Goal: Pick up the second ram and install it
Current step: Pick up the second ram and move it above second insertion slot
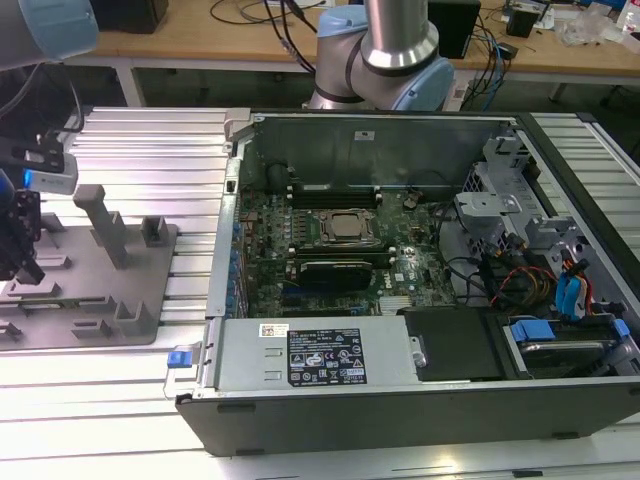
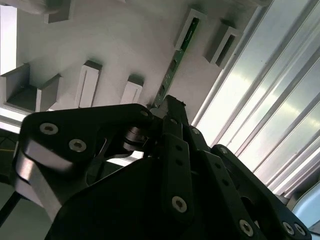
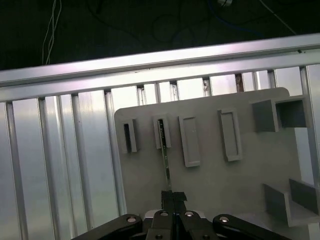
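I've got the gripper (image 3: 173, 196) down low over the grey fixture plate (image 3: 215, 185), fingers drawn together above the second ram (image 3: 164, 152). The green stick stands on its thin edge, far end seated in a slotted block (image 3: 161, 131), near end running out of sight beneath the fingertips. In the second wrist view the stick (image 2: 175, 64) shows green with dark chips and runs behind the black fingertip. Sideways it's tight: a neighbouring block (image 3: 129, 136) sits just beside it toward the plate's edge, with two longer blocks (image 3: 189, 141) on the other side. Past that edge the ribbed table (image 3: 60, 155) runs open. In the exterior view the gripper (image 1: 20, 245) hangs at the exterior view's left. Tall posts (image 1: 103, 222) on the plate stand between it and the open computer case (image 1: 400, 425) on the exterior view's right, motherboard (image 1: 400, 265) exposed. There's a black-and-white label (image 1: 325, 357) on the case's near cover, and I can't make out its print.
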Robot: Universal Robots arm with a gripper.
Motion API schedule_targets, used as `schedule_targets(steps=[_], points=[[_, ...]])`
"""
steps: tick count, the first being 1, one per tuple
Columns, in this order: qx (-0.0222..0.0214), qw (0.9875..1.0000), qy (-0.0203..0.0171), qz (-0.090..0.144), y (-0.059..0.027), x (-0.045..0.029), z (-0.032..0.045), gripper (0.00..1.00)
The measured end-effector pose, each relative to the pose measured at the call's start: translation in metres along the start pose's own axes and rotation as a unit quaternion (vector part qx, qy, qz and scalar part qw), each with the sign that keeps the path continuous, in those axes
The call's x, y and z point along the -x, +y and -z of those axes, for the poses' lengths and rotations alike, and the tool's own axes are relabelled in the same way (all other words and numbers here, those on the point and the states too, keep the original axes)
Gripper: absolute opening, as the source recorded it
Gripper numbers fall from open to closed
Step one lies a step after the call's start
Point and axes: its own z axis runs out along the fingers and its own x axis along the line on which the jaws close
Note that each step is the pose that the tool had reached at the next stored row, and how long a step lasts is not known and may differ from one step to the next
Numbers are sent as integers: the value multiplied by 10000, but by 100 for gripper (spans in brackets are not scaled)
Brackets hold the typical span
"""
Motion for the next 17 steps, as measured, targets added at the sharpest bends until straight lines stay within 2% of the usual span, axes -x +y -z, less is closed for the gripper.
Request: schedule_targets(steps=[8,11,14,17], points=[[-1,10000,-4,0,-7,-50,-117,8],[2,10000,-27,13,-9,-51,-216,8],[3,9999,-23,163,-11,-48,-287,8],[2,9997,-22,248,-9,-37,-300,8]])
